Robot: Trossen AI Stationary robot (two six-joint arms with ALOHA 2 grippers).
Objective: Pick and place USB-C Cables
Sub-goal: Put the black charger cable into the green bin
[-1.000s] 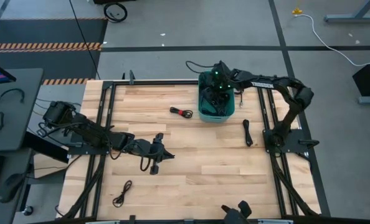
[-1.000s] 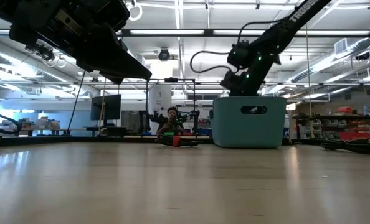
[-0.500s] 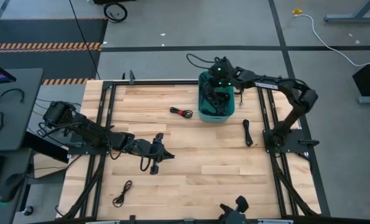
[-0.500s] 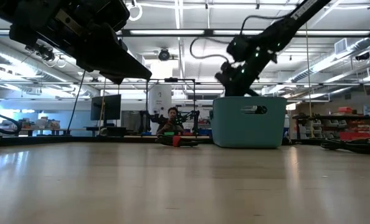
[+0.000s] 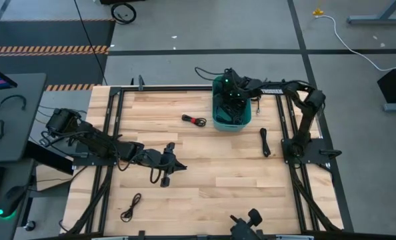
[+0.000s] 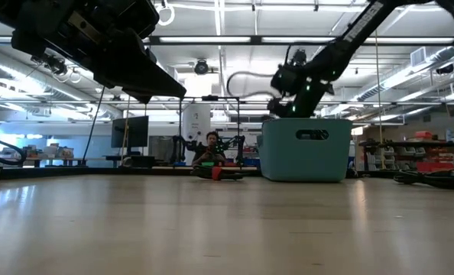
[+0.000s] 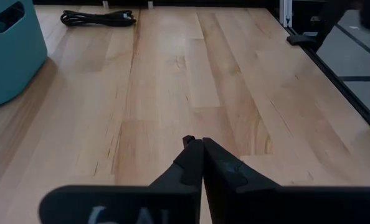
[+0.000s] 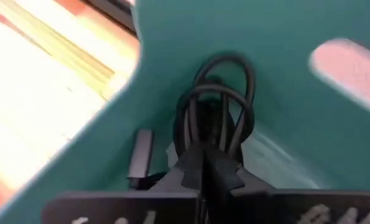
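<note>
High view: showed black USB-C cables [image 5: 265, 142] scattered over pale wood bench [image 5: 185, 193], one red-tipped cable [image 5: 194, 121] beside teal bin [image 5: 247, 120]. Low view: gave smooth bin wall with handle slot. Left wrist view: left hand [image 7: 201, 144] pinched closed, empty. Right wrist view: right hand [image 8: 205, 155] closed inside bin, coiled cable [image 8: 217, 112] just ahead; grip unclear.

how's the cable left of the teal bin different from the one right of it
The cable left of the teal bin, cable with red, has red parts and lies in a short bunch near the bin. The all-black cable on the bin's right is stretched long and lies farther from it. Both lie loose on the table, no gripper touching them.
</note>
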